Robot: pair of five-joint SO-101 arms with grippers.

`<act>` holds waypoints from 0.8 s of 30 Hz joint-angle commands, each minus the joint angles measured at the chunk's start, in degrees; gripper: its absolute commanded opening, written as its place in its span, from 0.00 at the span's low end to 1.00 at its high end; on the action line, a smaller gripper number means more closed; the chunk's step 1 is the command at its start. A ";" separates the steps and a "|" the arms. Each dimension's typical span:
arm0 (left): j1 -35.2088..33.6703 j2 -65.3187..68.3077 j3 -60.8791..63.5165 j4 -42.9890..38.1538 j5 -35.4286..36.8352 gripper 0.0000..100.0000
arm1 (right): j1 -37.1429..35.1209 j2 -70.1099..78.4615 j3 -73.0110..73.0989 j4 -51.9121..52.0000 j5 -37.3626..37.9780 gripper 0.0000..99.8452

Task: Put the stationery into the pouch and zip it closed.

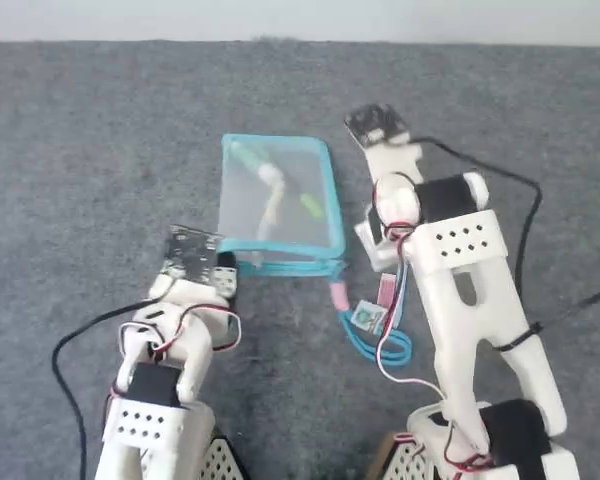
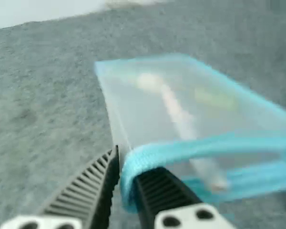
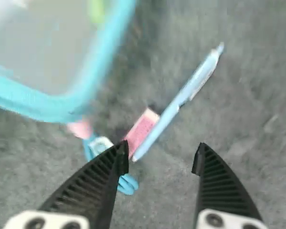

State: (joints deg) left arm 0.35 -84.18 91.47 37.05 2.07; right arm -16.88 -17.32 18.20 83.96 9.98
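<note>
A translucent pouch (image 1: 275, 200) with teal trim lies mid-table with its near edge held up, holding a white pen (image 1: 271, 190) and a green item (image 1: 311, 207). My left gripper (image 2: 128, 179) is shut on the teal zipper edge (image 2: 190, 148) at the pouch's near left corner, and it appears in the high view too (image 1: 228, 268). Beside the pouch's near right corner, my right gripper (image 3: 162, 152) stands open over a light blue pen (image 3: 181, 93) and a pink eraser (image 3: 140, 128) on the carpet. Neither touches its fingers. The right arm (image 1: 450, 250) largely covers that pen from above.
A blue cord loop (image 1: 380, 345) with a pink tag (image 1: 337, 295) and a small charm (image 1: 365, 317) trails from the pouch's near right corner. Grey carpet (image 1: 100, 150) stretches left of and beyond the pouch. Cables hang off both arms.
</note>
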 commanded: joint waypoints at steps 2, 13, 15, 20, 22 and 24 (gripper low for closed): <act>-7.91 -0.62 -4.62 0.00 2.81 0.01 | 1.98 -2.51 7.03 -6.99 -0.62 0.22; -10.73 -0.53 -5.85 0.26 2.81 0.01 | 0.84 5.58 13.01 -9.98 -3.34 0.22; -5.89 -0.53 -4.88 1.32 -2.46 0.01 | 1.10 9.36 12.92 -12.09 -3.43 0.22; 8.26 -0.88 -4.62 7.03 -12.66 0.01 | 1.19 15.87 12.75 -14.37 -3.25 0.22; 5.27 -0.88 -4.62 4.40 -9.85 0.01 | 1.19 17.10 12.75 -14.81 -3.16 0.22; -1.05 -0.88 -4.62 1.05 -4.57 0.01 | 1.19 17.63 12.75 -14.81 -3.16 0.23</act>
State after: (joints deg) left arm 4.92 -84.18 89.71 42.07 -7.87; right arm -15.82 0.44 31.74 70.07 7.43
